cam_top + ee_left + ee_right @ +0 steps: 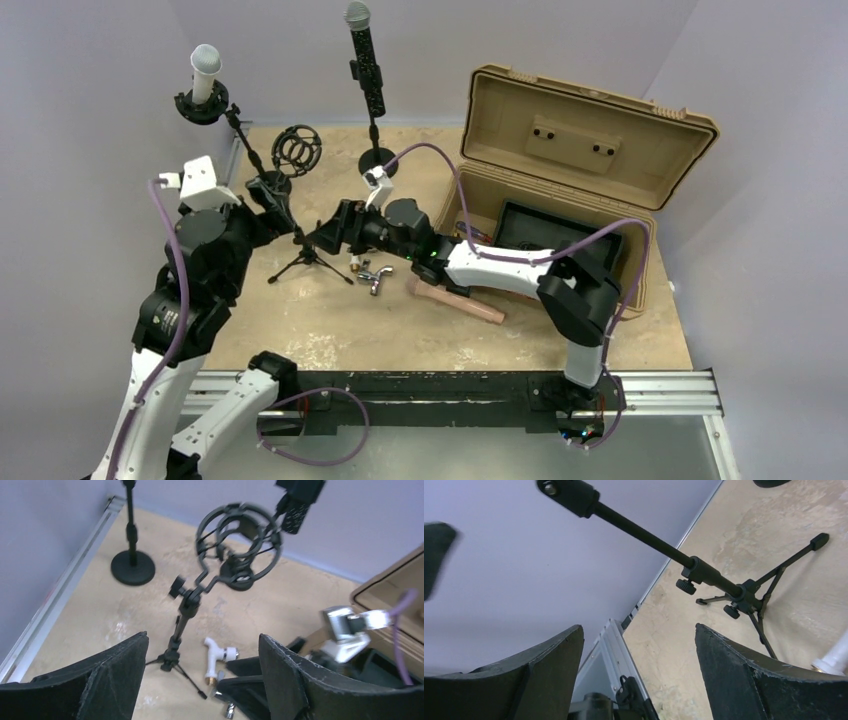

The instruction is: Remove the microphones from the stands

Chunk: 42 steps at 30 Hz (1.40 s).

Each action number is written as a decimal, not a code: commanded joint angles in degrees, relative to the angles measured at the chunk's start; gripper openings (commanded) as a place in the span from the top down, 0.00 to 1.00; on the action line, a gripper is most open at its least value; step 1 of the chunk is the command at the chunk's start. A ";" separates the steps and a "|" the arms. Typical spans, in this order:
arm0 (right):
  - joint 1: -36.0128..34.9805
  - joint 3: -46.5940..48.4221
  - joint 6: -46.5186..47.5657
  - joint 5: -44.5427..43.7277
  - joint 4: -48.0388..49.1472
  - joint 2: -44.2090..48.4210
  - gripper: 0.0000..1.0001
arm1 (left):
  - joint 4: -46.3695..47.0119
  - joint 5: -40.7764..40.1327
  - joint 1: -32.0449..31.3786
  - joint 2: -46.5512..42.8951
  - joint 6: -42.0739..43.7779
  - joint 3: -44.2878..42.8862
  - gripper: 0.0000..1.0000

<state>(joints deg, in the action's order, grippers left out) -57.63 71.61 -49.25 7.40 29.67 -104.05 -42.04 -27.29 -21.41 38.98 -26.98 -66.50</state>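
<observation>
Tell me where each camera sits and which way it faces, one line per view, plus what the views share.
Top external: above and behind the bases, looking down at the table; left arm and right arm both show.
Left wrist: on the left arm, facing the far wall over the tripod stand; the left fingers frame the bottom.
Right wrist: low on the right arm, tilted, facing the left wall; the right fingers show.
Shared: the tripod stand appears in all three.

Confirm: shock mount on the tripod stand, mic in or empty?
Empty. The shock mount ring holds only its elastic cords; no mic body is seated inside.
</observation>
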 commanded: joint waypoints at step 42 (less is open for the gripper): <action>-4.16 19.96 -16.76 -13.15 -0.93 -22.31 0.60 | 11.52 3.12 0.14 -4.94 19.06 2.24 0.27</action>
<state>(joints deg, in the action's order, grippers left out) -61.41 88.64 -64.93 -6.33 26.72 -124.84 -32.21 -24.01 -21.41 34.48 -9.17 -64.14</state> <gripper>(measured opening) 0.406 0.732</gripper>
